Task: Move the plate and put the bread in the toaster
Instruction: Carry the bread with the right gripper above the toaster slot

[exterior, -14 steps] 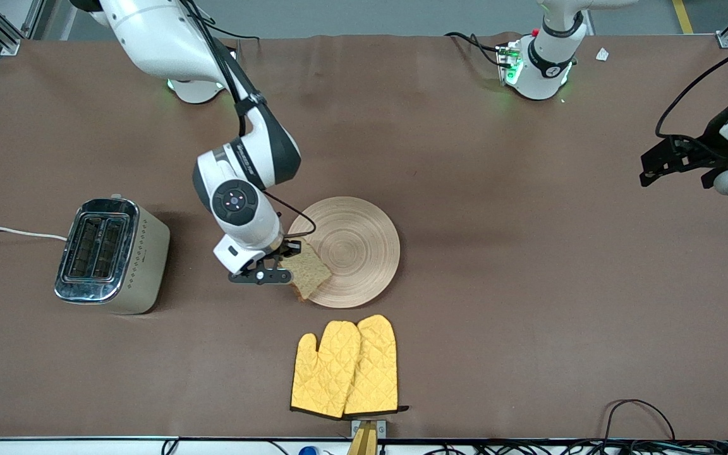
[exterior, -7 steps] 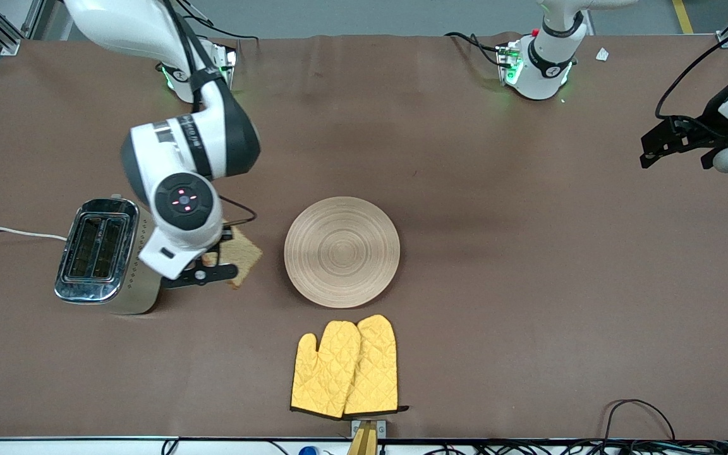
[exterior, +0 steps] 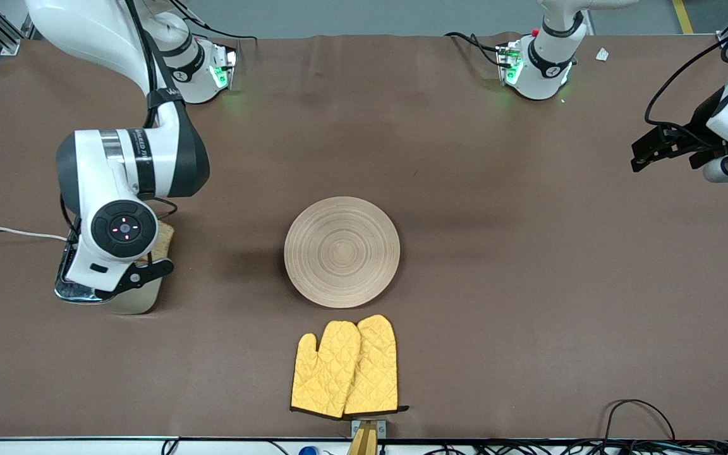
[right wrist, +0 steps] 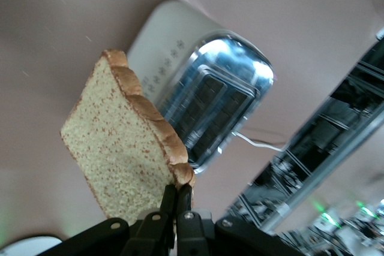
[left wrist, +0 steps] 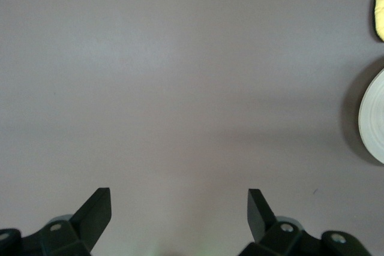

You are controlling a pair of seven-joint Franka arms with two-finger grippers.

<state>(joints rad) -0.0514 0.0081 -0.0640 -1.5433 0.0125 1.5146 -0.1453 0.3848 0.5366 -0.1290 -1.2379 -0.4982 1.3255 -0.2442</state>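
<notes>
Hanging over the toaster (right wrist: 207,109), the bread (right wrist: 123,148) is pinched by its crust in the right gripper (right wrist: 178,199), whose fingers are closed tight on it. That toaster stands on the surface (exterior: 528,284) at the right arm's end, well apart from the bare plate (exterior: 342,251) mid-surface, with yellow mitts (exterior: 345,368) nearer the front camera. Waiting, the left gripper (left wrist: 180,211) hangs wide open and empty over the left arm's end.

A pair of yellow quilted oven mitts (exterior: 345,368) is laid flat on the brown table cover (exterior: 528,284) — thumbs turned toward the right arm's end, dark-trimmed cuffs toward the front edge. A yellow corner of one mitt (left wrist: 379,1) is caught in the left wrist view. Black cables (exterior: 639,423) are looped along the front edge — toward the left arm's end.
</notes>
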